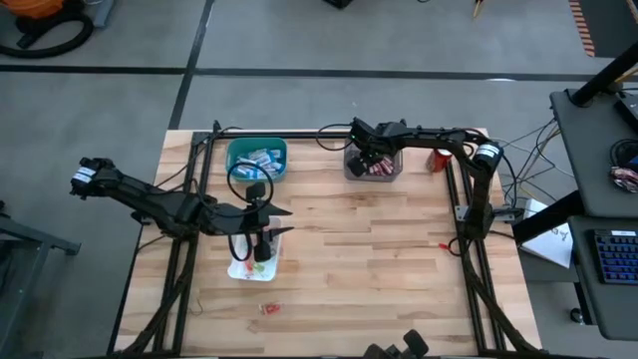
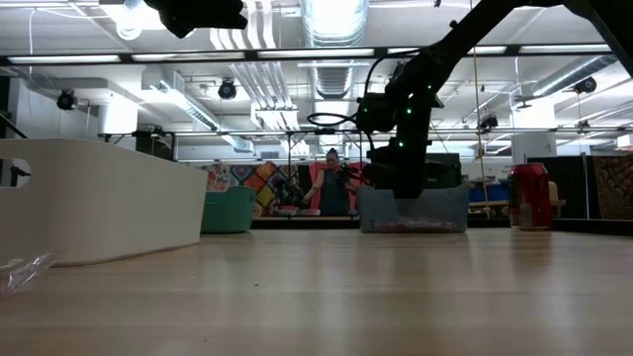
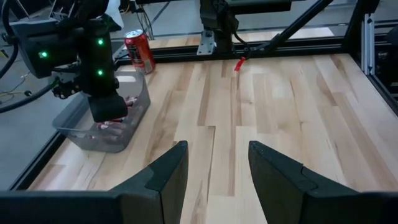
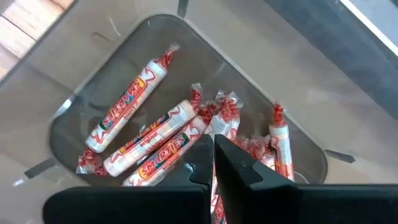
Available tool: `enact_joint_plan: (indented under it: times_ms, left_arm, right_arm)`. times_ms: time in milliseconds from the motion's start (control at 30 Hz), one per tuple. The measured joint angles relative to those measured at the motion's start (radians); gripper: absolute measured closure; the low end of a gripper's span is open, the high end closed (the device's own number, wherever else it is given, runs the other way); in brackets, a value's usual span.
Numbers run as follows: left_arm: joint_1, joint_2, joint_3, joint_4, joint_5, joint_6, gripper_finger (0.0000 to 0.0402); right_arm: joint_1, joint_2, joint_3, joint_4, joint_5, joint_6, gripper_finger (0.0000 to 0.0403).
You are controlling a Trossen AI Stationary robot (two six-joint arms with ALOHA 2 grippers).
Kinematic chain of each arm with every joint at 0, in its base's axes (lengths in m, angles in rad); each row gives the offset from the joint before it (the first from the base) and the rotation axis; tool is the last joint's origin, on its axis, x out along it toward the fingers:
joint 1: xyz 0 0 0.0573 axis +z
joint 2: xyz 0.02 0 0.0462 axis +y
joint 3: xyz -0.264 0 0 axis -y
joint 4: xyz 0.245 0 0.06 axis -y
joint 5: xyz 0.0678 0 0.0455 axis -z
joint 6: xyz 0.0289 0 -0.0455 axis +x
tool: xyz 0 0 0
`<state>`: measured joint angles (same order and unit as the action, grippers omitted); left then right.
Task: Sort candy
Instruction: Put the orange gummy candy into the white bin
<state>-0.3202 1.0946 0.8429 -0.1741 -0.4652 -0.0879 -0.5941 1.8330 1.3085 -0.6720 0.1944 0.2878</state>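
Right gripper (image 4: 213, 163) (fingers together) hides sweets (image 4: 127, 106) beneath it.

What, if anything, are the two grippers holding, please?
Nothing: the right gripper is shut empty above the clear bin of Smarties rolls; the left gripper is open and empty.

White candy rolls (image 4: 127, 107) (red-twisted ends)

candy rolls (image 4: 127, 106) lie in the clear bin (image 4: 93, 68); soda can (image 3: 139, 51) beside it
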Motion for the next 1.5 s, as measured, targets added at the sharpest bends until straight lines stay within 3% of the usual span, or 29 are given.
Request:
enact_joint_plan:
  times_ms: [200,1000,1233,1500]
  left_arm:
    - [0.000,0.000,0.000,-0.002,0.000,0.000,0.0249]
    - [0.000,0.000,0.000,-0.006,0.000,0.000,0.0249]
    - [0.000,0.000,0.000,-0.006,0.000,0.000,0.0249]
    - [0.000,0.000,0.000,-0.006,0.000,-0.007,0.0249]
  right_arm:
    - [0.000,0.001,-0.003,-0.006,0.044,0.000,0.0394]
    - [0.001,0.002,-0.038,0.037,0.033,0.005,0.0394]
    - [0.003,-0.001,-0.041,0.079,-0.036,-0.004,0.0394]
    - [0.026,-0.121,0.028,-0.061,-0.034,-0.026,0.0394]
